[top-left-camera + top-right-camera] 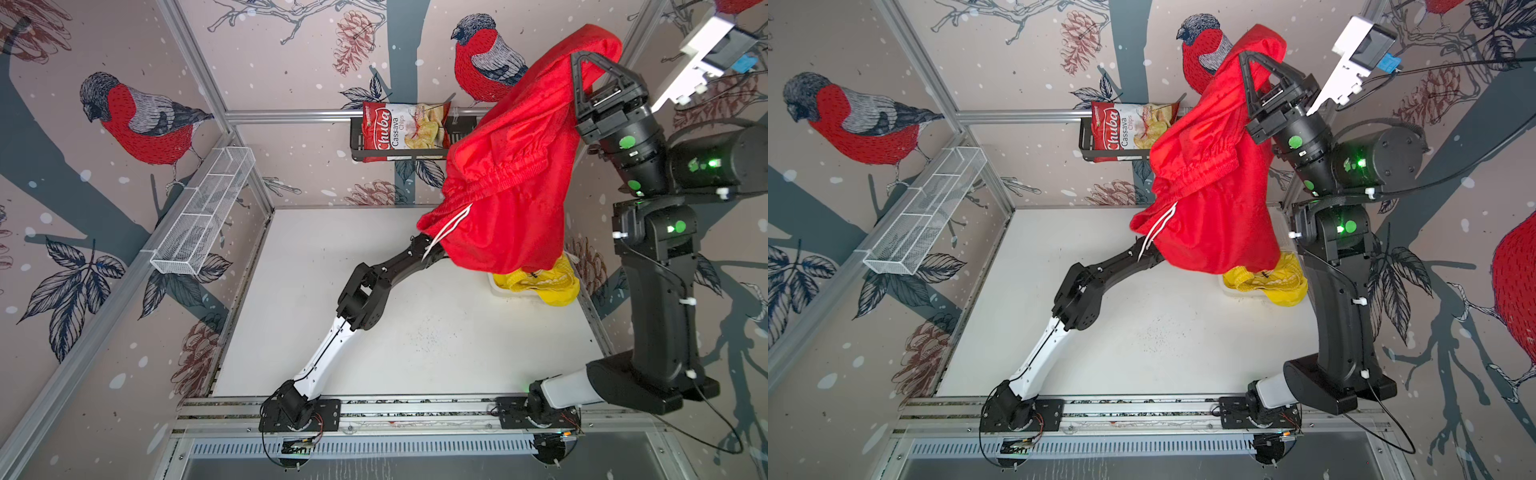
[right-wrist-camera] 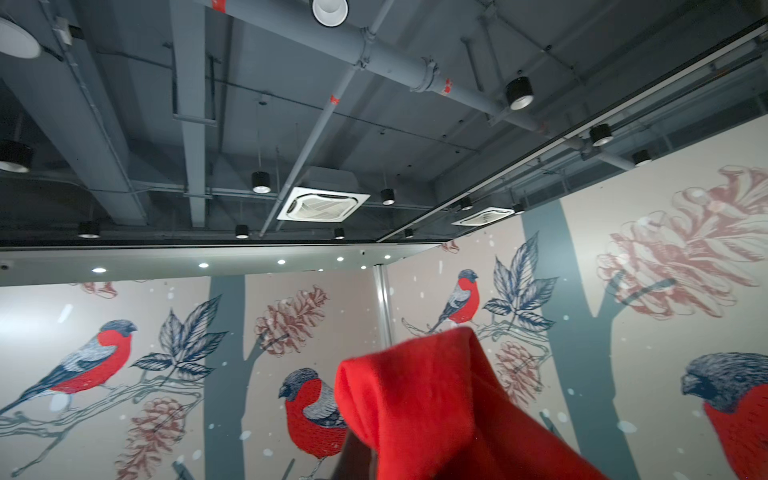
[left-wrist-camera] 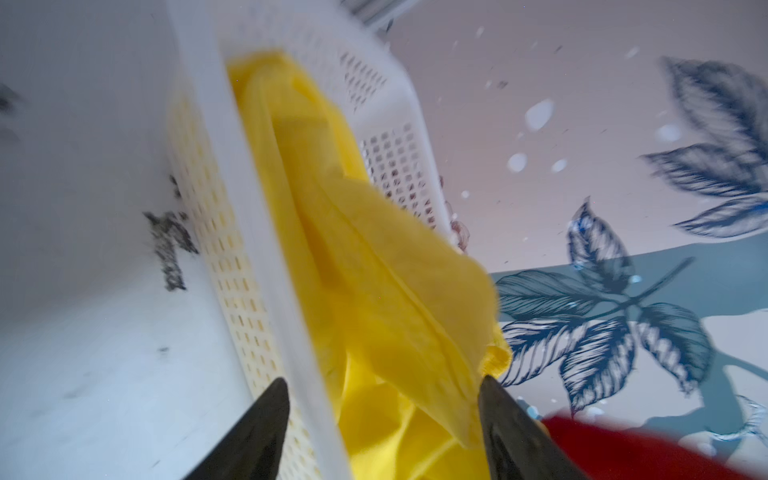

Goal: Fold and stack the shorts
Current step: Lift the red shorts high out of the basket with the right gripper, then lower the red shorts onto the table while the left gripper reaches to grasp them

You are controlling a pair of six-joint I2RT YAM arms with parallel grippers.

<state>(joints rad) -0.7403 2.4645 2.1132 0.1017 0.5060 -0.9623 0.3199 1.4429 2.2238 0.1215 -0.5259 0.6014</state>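
The left arm (image 1: 332,345) reaches across the tabletop (image 1: 374,257) toward its right edge, and in both top views red cloth hides the left claw (image 3: 384,380). Its blurred wrist view shows the fingers spread wide, seemingly released. The yellow shorts (image 3: 374,291) lie between and just ahead of them, spilling over the rim of the white basket (image 3: 374,62). Above, the right claw (image 1: 578,58) is held high, clenched on the red shorts (image 1: 507,187), which hang from it over the basket. Farther back, a chips bag (image 1: 401,126) stands in a rack (image 1: 357,154) on the wall.
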